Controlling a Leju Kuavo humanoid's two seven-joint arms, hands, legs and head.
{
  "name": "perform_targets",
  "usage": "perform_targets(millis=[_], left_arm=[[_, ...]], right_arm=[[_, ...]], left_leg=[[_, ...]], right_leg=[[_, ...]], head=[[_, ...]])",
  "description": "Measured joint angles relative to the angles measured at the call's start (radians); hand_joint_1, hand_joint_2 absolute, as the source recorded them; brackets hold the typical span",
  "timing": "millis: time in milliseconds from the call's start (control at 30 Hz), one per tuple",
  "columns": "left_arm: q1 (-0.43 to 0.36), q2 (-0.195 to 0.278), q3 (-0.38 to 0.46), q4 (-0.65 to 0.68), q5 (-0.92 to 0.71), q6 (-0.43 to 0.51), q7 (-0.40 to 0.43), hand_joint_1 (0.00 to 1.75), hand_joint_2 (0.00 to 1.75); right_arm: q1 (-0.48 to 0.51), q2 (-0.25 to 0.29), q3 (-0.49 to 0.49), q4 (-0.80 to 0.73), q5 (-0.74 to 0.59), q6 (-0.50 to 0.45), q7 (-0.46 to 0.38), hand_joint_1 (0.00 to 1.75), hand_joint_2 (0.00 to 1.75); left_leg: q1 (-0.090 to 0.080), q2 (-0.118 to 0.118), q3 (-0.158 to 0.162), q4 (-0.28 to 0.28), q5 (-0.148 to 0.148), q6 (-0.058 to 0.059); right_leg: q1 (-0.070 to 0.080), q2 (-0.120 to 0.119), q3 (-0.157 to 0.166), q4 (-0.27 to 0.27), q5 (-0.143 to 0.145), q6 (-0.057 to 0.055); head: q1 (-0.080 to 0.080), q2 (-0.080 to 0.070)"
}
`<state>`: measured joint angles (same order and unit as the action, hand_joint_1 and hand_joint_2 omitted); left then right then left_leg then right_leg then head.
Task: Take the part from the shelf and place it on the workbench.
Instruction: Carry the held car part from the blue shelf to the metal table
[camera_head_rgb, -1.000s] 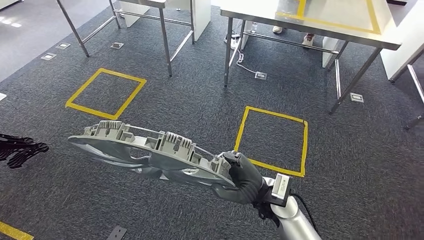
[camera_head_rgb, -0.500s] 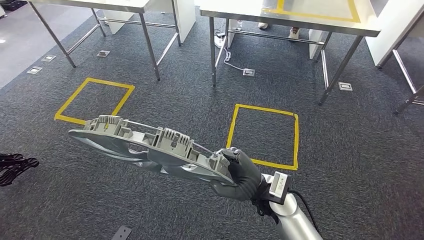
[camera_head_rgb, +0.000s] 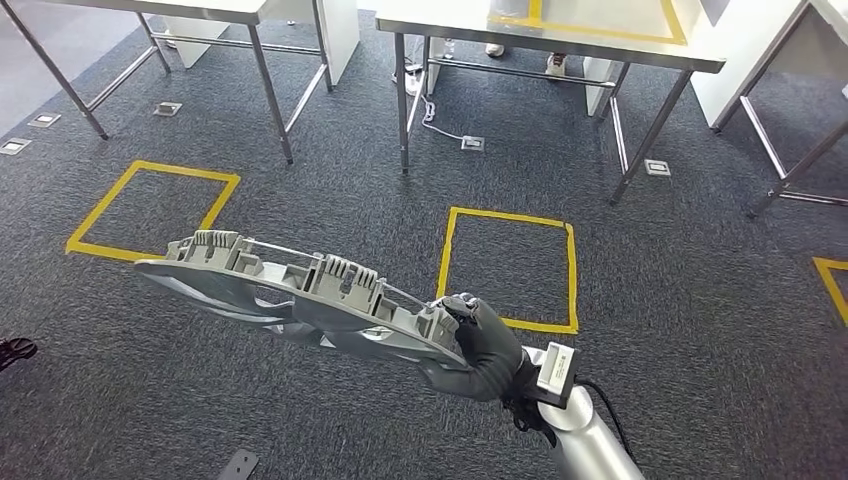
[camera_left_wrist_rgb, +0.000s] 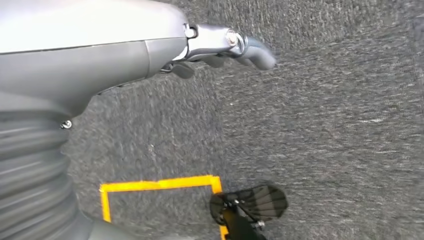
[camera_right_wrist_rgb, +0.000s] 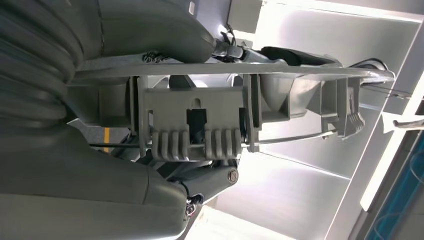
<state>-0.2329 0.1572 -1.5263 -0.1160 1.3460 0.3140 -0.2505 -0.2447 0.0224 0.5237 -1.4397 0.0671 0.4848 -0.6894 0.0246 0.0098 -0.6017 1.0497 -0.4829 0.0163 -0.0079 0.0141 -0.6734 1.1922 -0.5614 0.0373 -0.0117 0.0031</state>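
One long grey cast part, ribbed and finned on its upper face, held aloft over dark speckled carpet; right hand grips its near end; left hand hangs with fingers apart, holding nothing; steel-legged workbench ahead; yellow tape squares on floor.

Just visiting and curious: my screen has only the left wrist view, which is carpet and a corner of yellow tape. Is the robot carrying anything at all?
Observer: Yes. In the head view the right hand grips a long grey part by one end, held out in front of the body.
Operator: Where might it be taking that?
Observer: Probably to the steel workbench standing ahead of it. The part is not there yet.
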Motion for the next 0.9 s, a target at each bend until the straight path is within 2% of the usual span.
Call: perform_targets(millis=[33,67,100,133,200,233,267,333,400,467,533,567,600,633,700,733,767,800,900], left_arm=[[0.000,0.000,0.000,0.000,-0.003,0.000,0.000,0.00,1.75],[0.000,0.000,0.000,0.000,-0.004,0.000,0.001,0.00,1.75],[0.000,0.000,0.000,0.000,-0.004,0.000,0.001,0.00,1.75],[-0.001,0.000,0.000,0.000,-0.005,0.000,0.001,0.00,1.75],[-0.005,-0.001,0.000,0.000,-0.005,0.000,0.001,0.00,1.75],[-0.009,-0.002,0.000,0.000,-0.005,0.000,0.001,0.00,1.75],[-0.011,-0.003,0.000,0.000,-0.004,0.000,0.002,0.00,1.75],[-0.013,-0.004,0.000,0.000,-0.002,0.000,0.005,0.00,1.75],[-0.015,-0.004,0.000,0.000,0.000,0.000,0.006,0.00,1.75],[-0.015,-0.003,0.001,0.000,0.004,0.000,0.006,0.00,1.75],[-0.011,-0.001,0.001,0.000,0.008,0.000,0.006,0.00,1.75],[-0.008,-0.001,0.001,0.000,0.011,0.000,0.005,0.00,1.75],[-0.005,0.000,0.001,0.000,0.014,0.000,0.004,0.00,1.75],[-0.001,0.001,0.001,0.000,0.017,0.000,0.002,0.00,1.75],[0.003,0.003,0.001,0.000,0.023,0.002,-0.004,0.00,1.75],[0.004,0.004,0.001,0.000,0.026,0.003,-0.005,0.00,1.75],[0.005,0.004,0.001,0.000,0.028,0.004,-0.006,0.00,1.75],[0.006,0.005,0.001,0.000,0.029,0.005,-0.007,0.00,1.75],[0.009,0.004,0.001,0.000,0.031,0.009,-0.004,0.00,1.75]], right_arm=[[0.001,0.000,0.000,0.000,0.001,-0.001,-0.001,1.75,1.75],[0.004,-0.001,0.000,0.000,0.003,-0.002,-0.001,1.75,1.75],[0.006,-0.001,0.000,0.000,0.005,-0.004,-0.002,1.75,1.75],[0.007,-0.001,0.000,0.000,0.007,-0.005,-0.002,1.75,1.75],[0.006,-0.001,0.000,0.000,0.010,-0.006,-0.002,1.75,1.75],[0.003,-0.001,0.000,0.000,0.011,-0.006,-0.002,1.75,1.75],[0.000,-0.001,0.000,0.000,0.012,-0.006,-0.001,1.75,1.75],[-0.008,0.000,0.000,0.000,0.012,-0.006,0.000,1.75,1.75],[-0.014,0.001,0.000,0.000,0.012,-0.007,0.001,1.75,1.75],[-0.022,0.003,0.000,0.000,0.012,-0.009,0.003,1.75,1.75],[-0.025,0.005,0.000,0.002,0.013,-0.016,0.006,1.75,1.75],[-0.024,0.006,0.000,0.004,0.013,-0.021,0.008,1.75,1.75],[-0.023,0.006,0.000,0.007,0.014,-0.027,0.011,1.75,1.75],[-0.021,0.006,0.000,0.010,0.015,-0.033,0.013,1.75,1.75],[-0.017,0.006,0.000,0.014,0.014,-0.043,0.015,1.75,1.75],[-0.017,0.006,0.000,0.014,0.013,-0.048,0.015,1.75,1.75],[-0.018,0.007,0.000,0.014,0.010,-0.052,0.016,1.75,1.75],[-0.019,0.007,0.000,0.014,0.005,-0.055,0.017,1.75,1.75],[-0.026,0.009,0.001,0.014,-0.008,-0.059,0.017,1.75,1.75]], left_leg=[[-0.002,0.009,0.002,0.000,-0.003,0.003],[-0.003,0.016,0.004,0.000,-0.005,0.004],[-0.005,0.021,0.007,0.000,-0.008,0.004],[-0.006,0.025,0.011,0.000,-0.011,0.003],[-0.006,0.030,0.020,0.000,-0.016,-0.001],[-0.008,0.031,0.023,0.000,-0.018,-0.005],[-0.008,0.032,0.024,-0.001,-0.019,-0.009],[-0.009,0.035,0.027,-0.007,-0.019,-0.020],[-0.009,0.032,0.030,-0.007,-0.025,-0.031],[-0.008,0.015,0.007,0.050,-0.057,-0.038],[-0.006,0.000,-0.060,0.175,-0.109,-0.044],[-0.006,-0.003,-0.093,0.230,-0.123,-0.047],[-0.005,-0.004,-0.113,0.256,-0.119,-0.050],[-0.005,-0.004,-0.115,0.243,-0.095,-0.051],[-0.001,-0.005,-0.067,0.122,-0.017,-0.052],[-0.001,-0.007,-0.039,0.059,0.008,-0.051],[-0.001,-0.010,-0.020,0.016,0.021,-0.047],[-0.002,-0.012,-0.012,-0.003,0.020,-0.041],[-0.004,-0.012,-0.010,-0.005,0.016,-0.020]], right_leg=[[0.000,-0.002,-0.037,0.066,-0.023,0.001],[0.000,-0.003,-0.066,0.112,-0.033,0.002],[0.000,-0.004,-0.077,0.122,-0.022,0.000],[0.000,-0.005,-0.067,0.094,0.006,-0.003],[0.005,-0.014,-0.003,-0.042,0.078,-0.016],[0.009,-0.021,0.026,-0.102,0.098,-0.022],[0.013,-0.026,0.045,-0.142,0.107,-0.028],[0.019,-0.027,0.051,-0.161,0.104,-0.035],[0.012,-0.023,0.060,-0.172,0.107,-0.044],[0.005,-0.019,0.072,-0.183,0.110,-0.055],[0.005,-0.015,0.077,-0.184,0.106,-0.062],[0.005,-0.012,0.079,-0.184,0.104,-0.063],[0.005,-0.008,0.081,-0.183,0.101,-0.063],[0.004,-0.004,0.084,-0.182,0.098,-0.061],[0.002,0.002,0.092,-0.176,0.088,-0.054],[0.003,0.005,0.093,-0.170,0.082,-0.048],[0.005,0.007,0.092,-0.166,0.078,-0.042],[0.007,0.009,0.091,-0.163,0.075,-0.037],[0.005,0.009,0.090,-0.161,0.070,-0.021]], head=[[0.002,0.000],[0.002,0.000],[0.003,0.000],[0.003,0.000],[0.004,0.000],[0.004,0.000],[0.005,0.000],[0.006,0.000],[0.006,0.000],[0.000,0.000],[-0.007,0.000],[-0.010,0.000],[-0.011,0.000],[-0.012,0.000],[-0.015,0.000],[-0.017,0.000],[-0.018,0.000],[-0.019,0.000],[-0.016,0.000]])
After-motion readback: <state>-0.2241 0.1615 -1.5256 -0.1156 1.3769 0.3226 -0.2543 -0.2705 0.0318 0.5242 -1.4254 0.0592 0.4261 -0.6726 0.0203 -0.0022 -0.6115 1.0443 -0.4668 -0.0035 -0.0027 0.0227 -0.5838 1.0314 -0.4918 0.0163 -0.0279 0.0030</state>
